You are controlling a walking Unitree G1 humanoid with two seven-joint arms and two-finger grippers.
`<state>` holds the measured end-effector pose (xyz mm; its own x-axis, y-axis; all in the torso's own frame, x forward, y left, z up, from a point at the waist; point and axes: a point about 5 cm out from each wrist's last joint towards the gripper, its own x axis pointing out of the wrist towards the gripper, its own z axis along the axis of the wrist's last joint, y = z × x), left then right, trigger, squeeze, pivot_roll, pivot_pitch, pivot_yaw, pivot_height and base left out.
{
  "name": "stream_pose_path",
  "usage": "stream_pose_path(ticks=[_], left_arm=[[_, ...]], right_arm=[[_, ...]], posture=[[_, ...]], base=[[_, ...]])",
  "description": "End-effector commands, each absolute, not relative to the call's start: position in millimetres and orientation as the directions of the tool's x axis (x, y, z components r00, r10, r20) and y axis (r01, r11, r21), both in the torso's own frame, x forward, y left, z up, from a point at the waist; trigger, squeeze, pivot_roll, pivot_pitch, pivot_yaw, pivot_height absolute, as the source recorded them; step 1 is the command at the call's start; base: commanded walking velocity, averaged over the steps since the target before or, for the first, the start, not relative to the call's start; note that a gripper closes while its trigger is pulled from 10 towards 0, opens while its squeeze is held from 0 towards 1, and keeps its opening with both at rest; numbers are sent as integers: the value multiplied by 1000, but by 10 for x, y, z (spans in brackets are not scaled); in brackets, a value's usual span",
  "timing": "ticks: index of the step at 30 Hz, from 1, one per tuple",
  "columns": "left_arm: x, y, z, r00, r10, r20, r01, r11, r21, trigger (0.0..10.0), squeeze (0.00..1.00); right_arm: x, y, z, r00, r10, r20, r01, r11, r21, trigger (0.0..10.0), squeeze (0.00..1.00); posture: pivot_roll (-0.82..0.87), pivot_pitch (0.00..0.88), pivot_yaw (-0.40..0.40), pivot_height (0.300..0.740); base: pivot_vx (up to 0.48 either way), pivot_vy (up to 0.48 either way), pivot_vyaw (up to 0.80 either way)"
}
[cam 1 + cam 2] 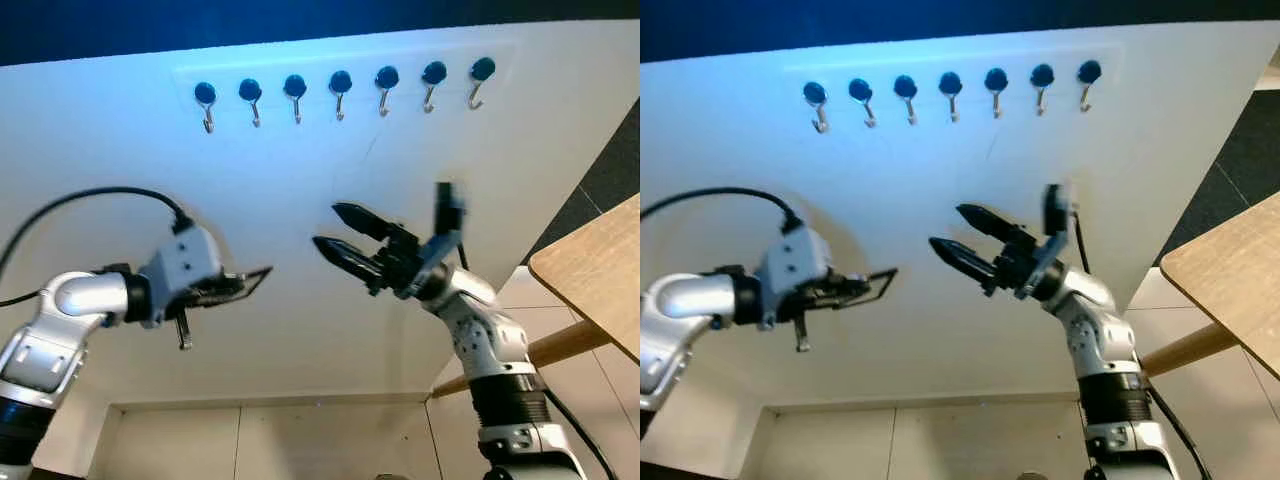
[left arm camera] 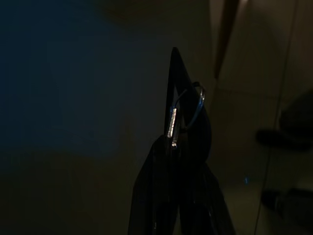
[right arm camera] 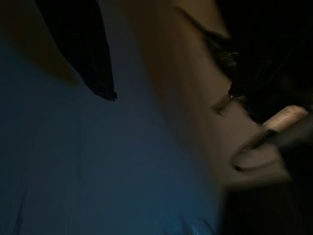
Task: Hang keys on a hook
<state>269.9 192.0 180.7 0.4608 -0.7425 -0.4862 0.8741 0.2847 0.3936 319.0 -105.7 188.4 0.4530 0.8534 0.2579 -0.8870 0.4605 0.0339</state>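
I'm looking down at a white panel (image 1: 120, 130) with a row of seven blue-knobbed hooks (image 1: 340, 92) running across its top. The key ring (image 2: 191, 105) is sitting pinched between my left gripper's (image 1: 255, 277) closed fingers, well below the hooks, with a key (image 1: 184, 332) at the fingers. My right gripper (image 1: 338, 232) is hovering just beside it with its fingers spread apart, holding nothing. A wooden table (image 1: 600, 270) is poking in at the right.
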Motion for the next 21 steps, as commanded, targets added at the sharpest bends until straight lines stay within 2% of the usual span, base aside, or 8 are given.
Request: stream_pose_path(ticks=[1,9,10,14,19,20,21], left_arm=[[2709,1923,1818,468,-727,-503,869,273,413,10000,0],[2727,1883,1809,462,-726,-509,869,257,422,10000,0],[2742,1867,1799,465,-723,-511,867,255,427,10000,0],[2755,1855,1797,467,-722,-511,866,256,430,10000,0],[2757,1845,1796,464,-724,-511,867,255,427,10000,0],[2759,1838,1796,464,-725,-510,868,254,427,10000,0],[2760,1832,1796,463,-725,-510,868,253,428,10000,0]], right_arm=[[3200,-1015,1835,467,856,220,-878,479,2,10000,0],[3137,-859,1809,426,875,228,-901,432,25,10000,0],[3076,-784,1776,380,895,233,-923,384,32,0,0],[3024,-741,1755,341,910,236,-938,344,26,0,0],[3010,-737,1734,341,916,210,-937,349,0,0,0],[3007,-721,1727,341,918,201,-937,349,-9,10000,0],[3007,-704,1719,343,919,194,-936,353,-14,10000,0]], posture=[[-54,92,69,740],[-54,91,73,740],[-55,92,78,740],[-54,94,79,740],[-54,94,79,740],[-54,94,79,740],[-54,94,79,740]], base=[[0,0,0],[0,0,0],[0,0,0],[0,0,0],[0,0,0],[0,0,0],[0,0,0]])
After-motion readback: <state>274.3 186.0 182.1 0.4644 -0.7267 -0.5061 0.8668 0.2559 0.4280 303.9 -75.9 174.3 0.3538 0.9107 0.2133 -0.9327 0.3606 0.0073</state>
